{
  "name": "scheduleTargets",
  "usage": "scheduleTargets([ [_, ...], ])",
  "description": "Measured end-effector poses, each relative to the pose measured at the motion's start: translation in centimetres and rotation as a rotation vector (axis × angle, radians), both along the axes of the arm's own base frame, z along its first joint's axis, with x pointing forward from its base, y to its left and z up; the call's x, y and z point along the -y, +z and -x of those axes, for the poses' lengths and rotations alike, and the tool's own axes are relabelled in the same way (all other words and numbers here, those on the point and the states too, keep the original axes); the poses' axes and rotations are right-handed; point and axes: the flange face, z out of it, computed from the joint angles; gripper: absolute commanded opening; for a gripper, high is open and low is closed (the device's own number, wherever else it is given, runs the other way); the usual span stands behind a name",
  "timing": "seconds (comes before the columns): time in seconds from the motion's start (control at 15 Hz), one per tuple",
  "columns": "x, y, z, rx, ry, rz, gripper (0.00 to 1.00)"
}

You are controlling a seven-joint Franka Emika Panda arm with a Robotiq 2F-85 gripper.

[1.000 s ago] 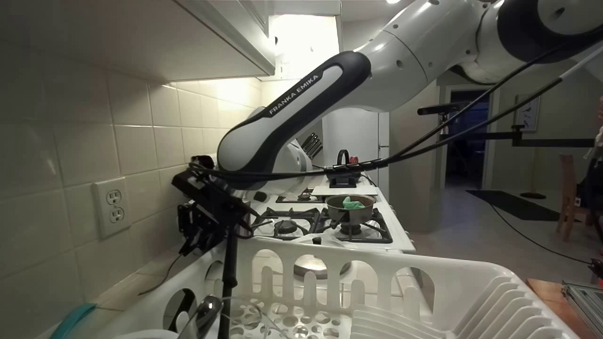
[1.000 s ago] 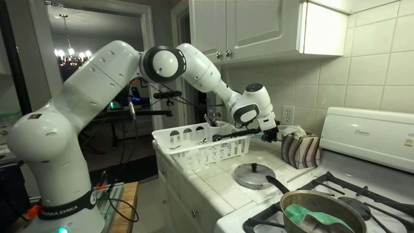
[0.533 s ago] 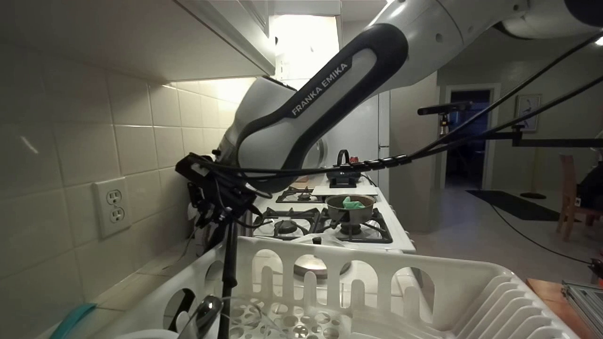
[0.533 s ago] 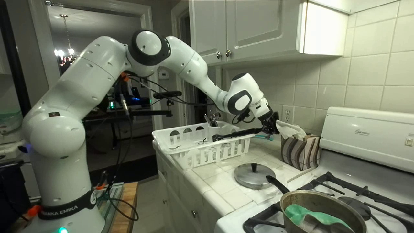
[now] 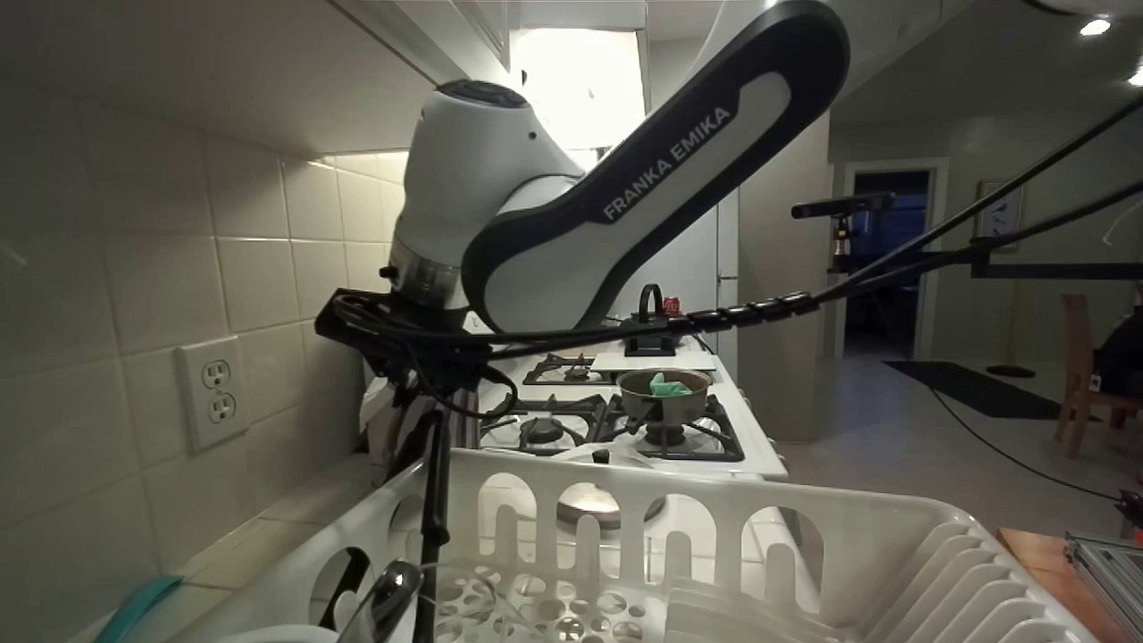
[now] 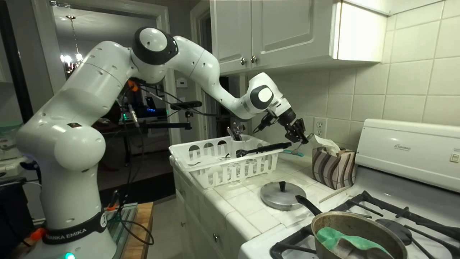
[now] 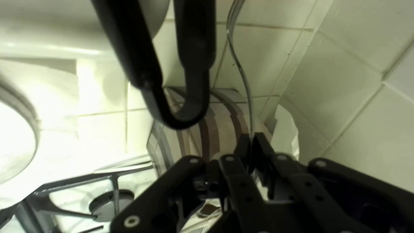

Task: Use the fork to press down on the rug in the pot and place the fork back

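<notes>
The silver fork (image 7: 242, 69) runs up the wrist view, pinched by its handle end between the fingertips of my gripper (image 7: 252, 138). In an exterior view the fork (image 6: 297, 149) hangs slanting down from the gripper (image 6: 304, 139), above the counter between the dish rack and the tissue box. The pot (image 6: 325, 228) stands on a front burner, handle raised. In it lies the green rug (image 6: 345, 240), crumpled. Both the pot (image 5: 643, 406) and the rug (image 5: 668, 386) also show small on the stove in an exterior view, far from the gripper.
A black utensil (image 6: 266, 148) crosses the rim of the white dish rack (image 6: 222, 172); its looped end (image 7: 198, 48) is near the fork. The striped tissue box (image 6: 334, 167) stands close to the gripper. A pot lid (image 6: 283, 198) lies on the counter. Overhead are cabinets (image 6: 294, 32).
My gripper has risen and drawn back a little toward the arm's base, its wrist tilting. The fork now shows beneath it in an exterior view. Pot and rug have not moved.
</notes>
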Motion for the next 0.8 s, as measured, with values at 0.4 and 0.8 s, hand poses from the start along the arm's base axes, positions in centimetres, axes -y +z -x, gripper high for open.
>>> scheduleTargets([
  [0.4,-2.4,3.5,2.9,-0.051,-0.144,0.263,0.02],
  [0.8,-4.8,3.4,7.5,-0.118,-0.330,0.405,0.02],
])
